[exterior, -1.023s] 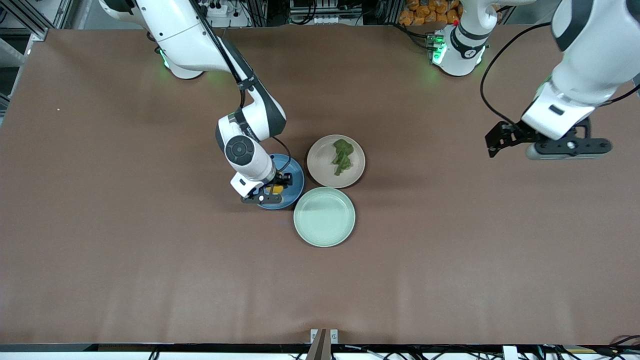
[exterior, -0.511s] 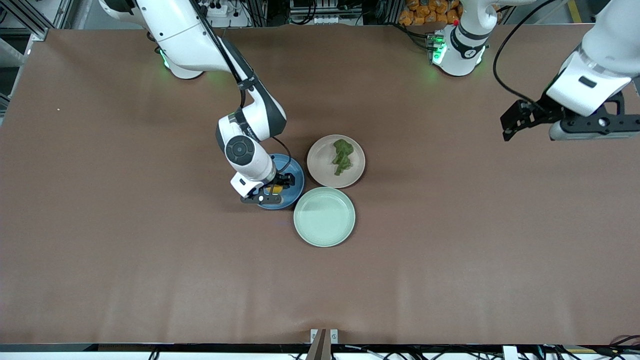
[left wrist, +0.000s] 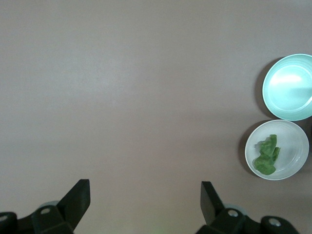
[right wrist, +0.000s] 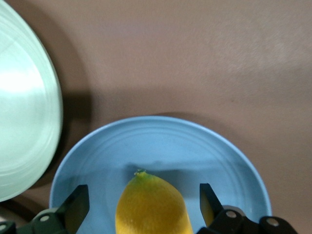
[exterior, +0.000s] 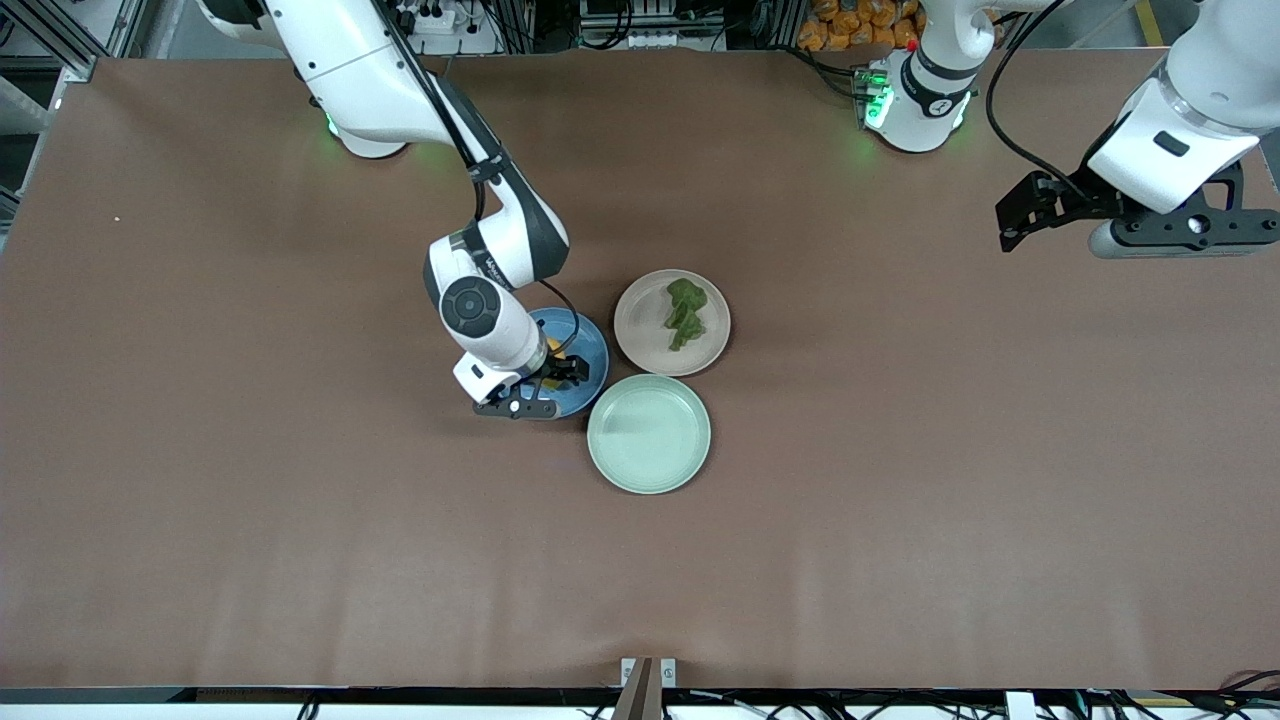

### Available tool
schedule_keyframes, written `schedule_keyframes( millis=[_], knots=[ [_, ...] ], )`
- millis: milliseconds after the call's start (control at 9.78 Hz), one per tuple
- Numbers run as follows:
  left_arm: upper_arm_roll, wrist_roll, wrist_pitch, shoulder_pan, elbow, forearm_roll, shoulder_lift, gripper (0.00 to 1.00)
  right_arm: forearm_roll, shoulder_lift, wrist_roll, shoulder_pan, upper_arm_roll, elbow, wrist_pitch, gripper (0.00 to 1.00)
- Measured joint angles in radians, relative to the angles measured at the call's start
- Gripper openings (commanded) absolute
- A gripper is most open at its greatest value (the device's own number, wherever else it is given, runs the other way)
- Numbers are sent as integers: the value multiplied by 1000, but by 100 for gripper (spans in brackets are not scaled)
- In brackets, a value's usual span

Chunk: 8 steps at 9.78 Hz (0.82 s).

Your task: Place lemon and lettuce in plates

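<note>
The lemon (right wrist: 153, 207) lies on the blue plate (right wrist: 161, 141), yellow with a small green tip. My right gripper (right wrist: 142, 204) is open just above it, one finger on each side and clear of the rind. In the front view the right gripper (exterior: 545, 378) covers part of the blue plate (exterior: 592, 352), and only a sliver of the lemon (exterior: 553, 348) shows. The lettuce (exterior: 685, 312) lies on the beige-pink plate (exterior: 645, 340). My left gripper (exterior: 1185, 235) is open and empty, high over the left arm's end of the table. Its wrist view shows the lettuce (left wrist: 267, 156) on the beige-pink plate (left wrist: 295, 144).
A pale mint-green plate (exterior: 648, 433) holding nothing stands against both other plates, nearer the front camera. It also shows in the left wrist view (left wrist: 290, 87) and the right wrist view (right wrist: 24, 122). Bare brown table (exterior: 300, 520) lies all round.
My left arm has swung up and away toward its own end of the table. My right gripper has shifted slightly over the blue plate, the lemon staying on the plate.
</note>
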Motion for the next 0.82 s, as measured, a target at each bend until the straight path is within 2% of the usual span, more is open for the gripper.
schedule_keyframes(
  millis=[307,614,818],
  knots=[
    [0,0,-10,1,19,-2,1,100,-1,-6,-15,-60,-7,159,-221,100],
    [-1,0,-10,1,20,-21,2,100,-3,-7,-100,-118,-8,216,-287,100],
    [-1,0,-10,0,21,-22,2,100,-51,-7,-151,-139,-10,220,-290,100]
  ],
)
